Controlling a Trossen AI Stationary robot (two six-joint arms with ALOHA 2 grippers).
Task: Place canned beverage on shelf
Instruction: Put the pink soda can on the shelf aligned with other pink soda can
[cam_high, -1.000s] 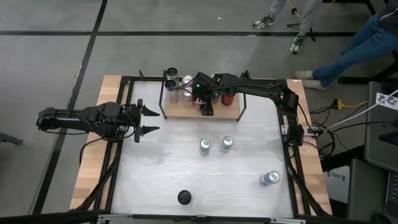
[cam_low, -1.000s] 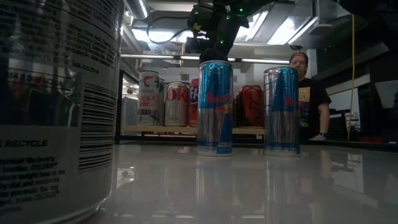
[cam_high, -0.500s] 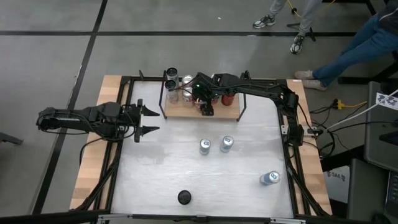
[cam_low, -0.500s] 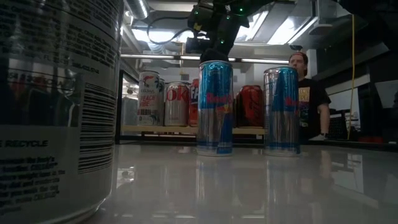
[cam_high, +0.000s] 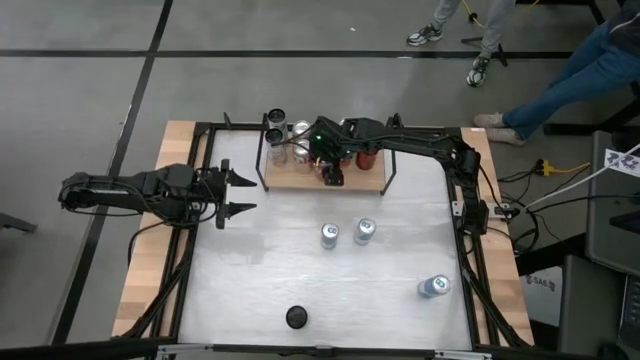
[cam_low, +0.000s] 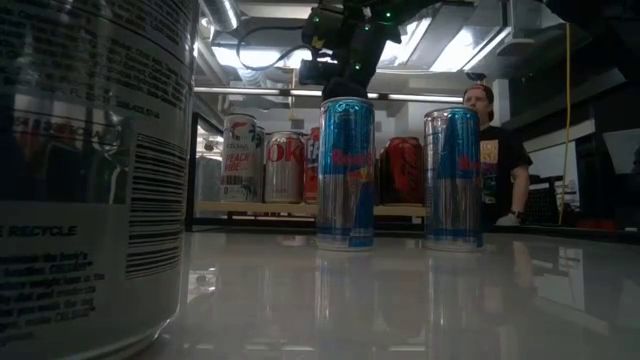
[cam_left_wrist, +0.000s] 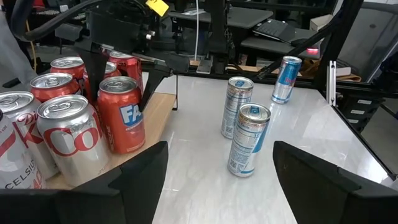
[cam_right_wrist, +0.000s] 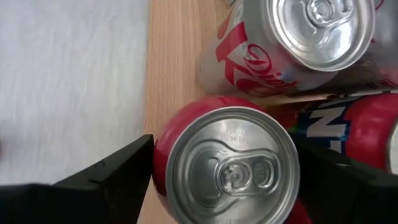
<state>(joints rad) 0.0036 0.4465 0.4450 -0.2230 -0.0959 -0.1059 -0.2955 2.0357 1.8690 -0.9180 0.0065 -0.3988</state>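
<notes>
The shelf (cam_high: 365, 181) is a small light-wood board at the table's far middle, with black rods at its ends. Several cans stand on it. My right gripper (cam_high: 330, 172) hangs over its near edge, pointing steeply down and open. Its fingers stand close on either side of a red can (cam_right_wrist: 227, 168) that rests upright on the board (cam_right_wrist: 171, 68). In the left wrist view the same red can (cam_left_wrist: 121, 115) stands below those fingers. My left gripper (cam_high: 238, 196) waits open at the table's left side, holding nothing.
A Diet Coke can (cam_right_wrist: 292, 43) and other cans (cam_left_wrist: 62, 130) crowd the shelf beside the red one. Two slim blue cans (cam_high: 331, 235) (cam_high: 365, 231) stand mid-table, another (cam_high: 433, 287) near right, and a black-topped can (cam_high: 296, 317) at the near edge. A person (cam_low: 495, 150) sits beyond the table.
</notes>
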